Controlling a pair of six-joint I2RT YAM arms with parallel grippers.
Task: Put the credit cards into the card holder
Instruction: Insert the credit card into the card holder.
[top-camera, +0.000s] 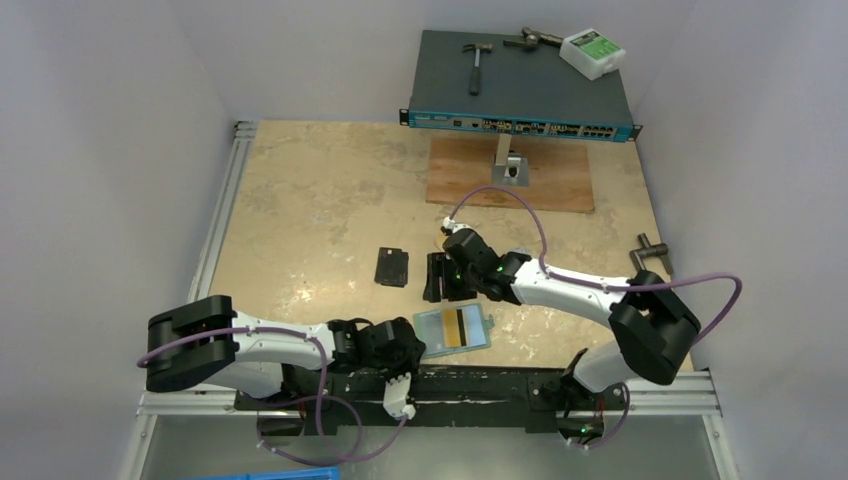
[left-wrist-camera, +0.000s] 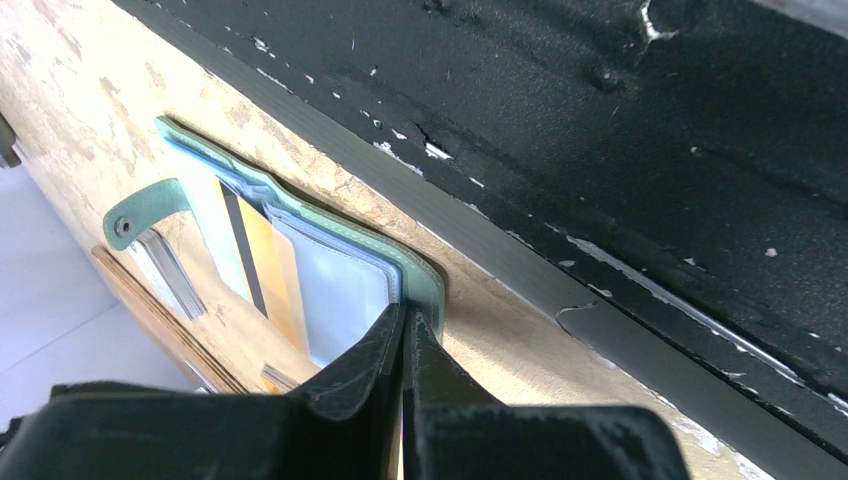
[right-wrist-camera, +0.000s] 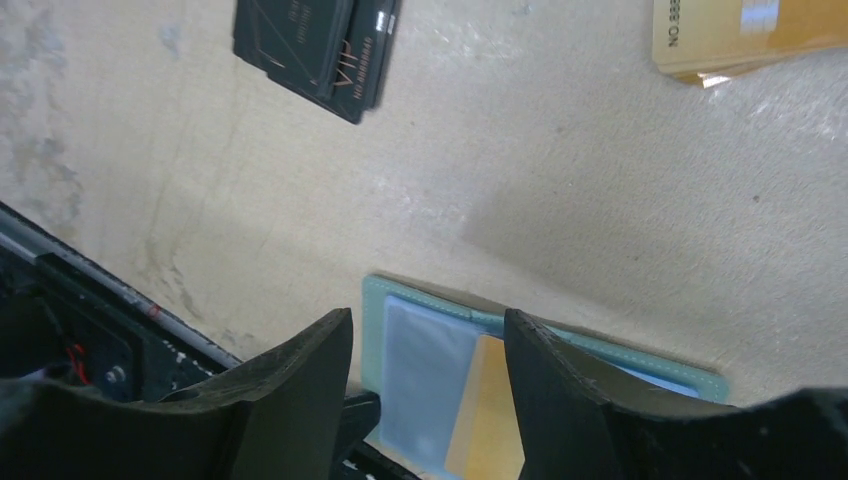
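Near the front edge of the worktop (top-camera: 330, 200), the card holder (top-camera: 428, 336) lies open, an orange card (right-wrist-camera: 480, 410) inside. The left end effector (left-wrist-camera: 403, 335), pressed together, seems to steady its edge; the right end effector (right-wrist-camera: 428, 325) hovers spread above.

The beige, mottled table (top-camera: 320, 200) carries a wooden board (top-camera: 560, 185) at the upper centre of the top view. A dark flat rectangle (top-camera: 392, 266) lies mid-frame. The open teal card holder (top-camera: 455, 330) lies at lower centre, near the table's black front edge. In the right wrist view, gold cards (right-wrist-camera: 745, 35) lie stacked at upper right.
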